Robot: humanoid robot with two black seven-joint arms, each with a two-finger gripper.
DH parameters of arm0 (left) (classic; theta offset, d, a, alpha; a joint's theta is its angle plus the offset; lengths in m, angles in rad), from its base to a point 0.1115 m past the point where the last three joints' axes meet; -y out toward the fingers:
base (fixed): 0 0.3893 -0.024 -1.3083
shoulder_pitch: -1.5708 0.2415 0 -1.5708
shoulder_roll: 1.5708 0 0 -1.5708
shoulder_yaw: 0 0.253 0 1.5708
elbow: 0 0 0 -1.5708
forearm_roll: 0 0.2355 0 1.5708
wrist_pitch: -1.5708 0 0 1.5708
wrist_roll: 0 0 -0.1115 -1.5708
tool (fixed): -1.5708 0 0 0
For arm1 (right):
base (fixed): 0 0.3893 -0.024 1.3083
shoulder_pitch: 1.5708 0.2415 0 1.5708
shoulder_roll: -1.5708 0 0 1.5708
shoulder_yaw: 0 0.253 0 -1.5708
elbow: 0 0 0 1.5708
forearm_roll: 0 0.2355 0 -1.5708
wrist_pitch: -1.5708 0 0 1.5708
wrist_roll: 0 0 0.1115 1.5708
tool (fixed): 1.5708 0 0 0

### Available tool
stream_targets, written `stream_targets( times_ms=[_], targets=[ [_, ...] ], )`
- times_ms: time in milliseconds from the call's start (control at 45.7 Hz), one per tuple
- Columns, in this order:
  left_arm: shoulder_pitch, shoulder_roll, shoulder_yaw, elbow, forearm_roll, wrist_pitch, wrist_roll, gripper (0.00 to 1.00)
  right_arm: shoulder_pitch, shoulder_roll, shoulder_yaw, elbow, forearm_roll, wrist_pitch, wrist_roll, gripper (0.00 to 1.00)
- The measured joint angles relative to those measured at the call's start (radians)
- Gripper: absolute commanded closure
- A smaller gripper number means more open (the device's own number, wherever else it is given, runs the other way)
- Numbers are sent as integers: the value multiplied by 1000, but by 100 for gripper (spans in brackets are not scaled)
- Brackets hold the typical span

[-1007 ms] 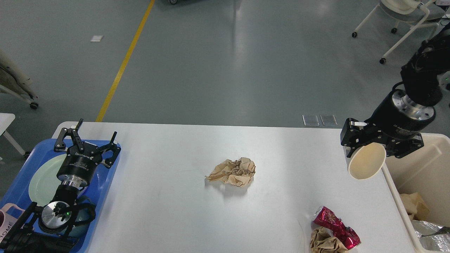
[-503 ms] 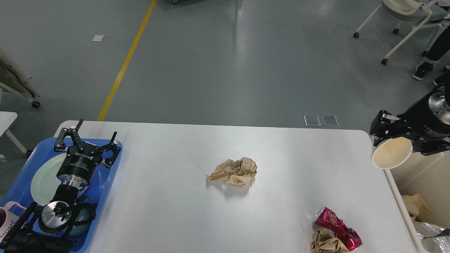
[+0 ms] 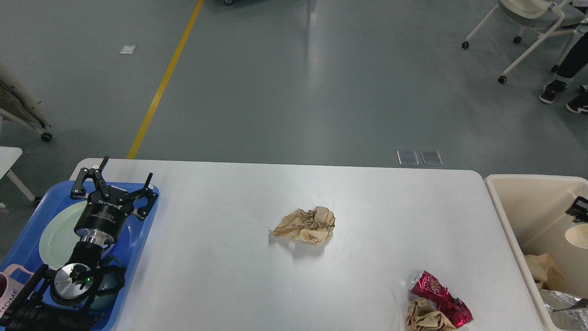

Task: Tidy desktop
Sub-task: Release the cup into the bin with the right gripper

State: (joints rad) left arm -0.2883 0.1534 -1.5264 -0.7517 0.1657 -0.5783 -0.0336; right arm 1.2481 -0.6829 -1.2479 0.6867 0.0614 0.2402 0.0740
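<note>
Three bits of litter lie on the desktop (image 3: 220, 276): a crumpled brown paper ball (image 3: 304, 225) at its middle, plus a red foil wrapper (image 3: 439, 299) touching a smaller paper wad (image 3: 425, 317) near the front right corner. All look light, soft and crushable; pinching across a ridge should do. The left gripper (image 3: 110, 183) hovers over the blue tray (image 3: 138, 239), fingers spread. The right gripper (image 3: 578, 209), at the edge over the beige bin (image 3: 505, 216), is mostly cut off; I cannot tell its fingers' state.

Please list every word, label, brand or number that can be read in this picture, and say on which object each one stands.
"HOME": on the pink mug at the left edge, in the blue tray.
White lettering on the left gripper: a brand mark, upside down here and too small to read.
Red foil wrapper: only a pattern, no legible words.
</note>
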Motion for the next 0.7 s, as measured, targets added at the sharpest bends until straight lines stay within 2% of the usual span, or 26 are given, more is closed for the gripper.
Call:
stream_targets(
  times_ms=[153, 372, 482, 591, 657, 679, 700],
  targets=[
    [0, 0, 0, 0, 0, 0, 0, 3, -298, 40, 183, -241, 7, -83, 0, 100],
    [0, 0, 0, 0, 0, 0, 0, 3, -681, 217, 370, -595, 10, -200, 0, 100],
    [0, 0, 0, 0, 0, 0, 0, 3, -758, 288, 390, -695, 12, -214, -28, 100],
    [0, 0, 0, 0, 0, 0, 0, 3, -775, 307, 403, -717, 22, -218, -83, 100],
    [0, 0, 0, 0, 0, 0, 0, 3, -778, 309, 405, -720, 25, -219, -98, 100],
    [0, 0, 0, 0, 0, 0, 0, 3, -778, 309, 405, -720, 25, -219, -101, 89],
    [0, 0, 0, 0, 0, 0, 0, 3, -779, 309, 405, -721, 26, -219, -103, 75]
  ],
)
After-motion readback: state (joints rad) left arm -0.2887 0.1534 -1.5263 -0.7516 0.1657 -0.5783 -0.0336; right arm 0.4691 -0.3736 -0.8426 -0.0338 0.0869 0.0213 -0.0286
